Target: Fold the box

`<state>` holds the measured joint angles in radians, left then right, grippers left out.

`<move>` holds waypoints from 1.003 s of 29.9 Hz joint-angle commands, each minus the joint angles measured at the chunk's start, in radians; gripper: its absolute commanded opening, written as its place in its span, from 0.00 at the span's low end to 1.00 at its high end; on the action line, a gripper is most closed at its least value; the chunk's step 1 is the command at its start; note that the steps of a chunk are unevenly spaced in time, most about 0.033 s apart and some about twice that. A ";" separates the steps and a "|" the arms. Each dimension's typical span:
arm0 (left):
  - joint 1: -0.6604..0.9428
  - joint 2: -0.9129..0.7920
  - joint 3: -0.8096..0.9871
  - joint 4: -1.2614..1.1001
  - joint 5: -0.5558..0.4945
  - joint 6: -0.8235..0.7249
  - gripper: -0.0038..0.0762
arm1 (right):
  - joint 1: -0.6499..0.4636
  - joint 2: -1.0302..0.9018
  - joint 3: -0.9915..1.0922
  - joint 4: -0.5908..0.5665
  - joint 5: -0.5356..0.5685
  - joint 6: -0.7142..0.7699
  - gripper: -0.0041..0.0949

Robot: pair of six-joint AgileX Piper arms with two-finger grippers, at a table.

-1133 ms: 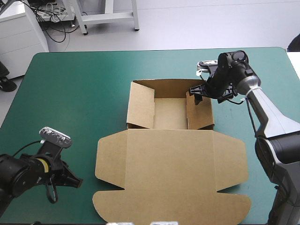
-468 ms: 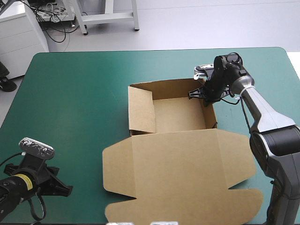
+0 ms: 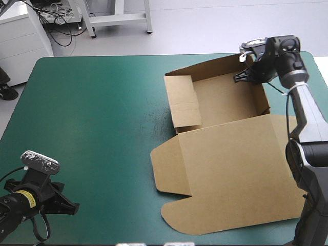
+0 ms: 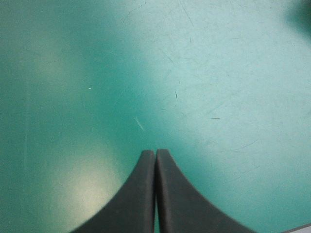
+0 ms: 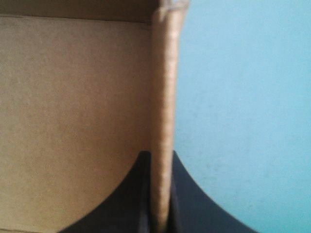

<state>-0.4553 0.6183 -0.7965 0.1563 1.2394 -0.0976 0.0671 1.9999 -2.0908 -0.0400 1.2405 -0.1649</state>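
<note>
The brown box [image 3: 225, 138] lies toward the table's right side as an open tray with raised walls, its lid flat toward the near edge. My right gripper [image 3: 249, 76] is at the tray's far right corner, shut on the box: in the right wrist view the right wall [image 5: 163, 121] stands edge-on between the black fingers [image 5: 182, 199], tray floor on one side, teal-green cover on the other. My left gripper [image 3: 61, 205] hovers still at the near left corner, far from the box. Its fingers [image 4: 155, 194] meet in one arch over bare cover.
The lid's right part lies under the right arm. The left half of the teal-green cover [image 3: 92, 118] is bare. A white cabinet [image 3: 23, 36] stands beyond the far left corner.
My right gripper shut on the tray's right wall and dragged the whole box to the right and farther back, turning it slightly. The left arm pulled back to the near left corner earlier, then stayed.
</note>
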 commanded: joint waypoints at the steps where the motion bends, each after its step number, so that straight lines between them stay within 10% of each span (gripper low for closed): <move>1: -0.001 0.004 -0.024 0.016 -0.040 -0.014 0.01 | -0.111 -0.060 -0.050 -0.012 -0.014 -0.008 0.02; 19: -0.001 0.006 -0.024 0.020 -0.023 -0.014 0.01 | -0.546 -0.032 -0.049 0.083 -0.023 -0.030 0.09; 30: -0.001 0.006 -0.024 0.018 -0.023 -0.014 0.01 | -0.567 -0.027 -0.049 0.093 -0.059 -0.003 0.94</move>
<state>-0.4553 0.6183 -0.7955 0.1609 1.2539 -0.0976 -0.4918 2.0316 -2.1061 0.0482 1.2240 -0.1766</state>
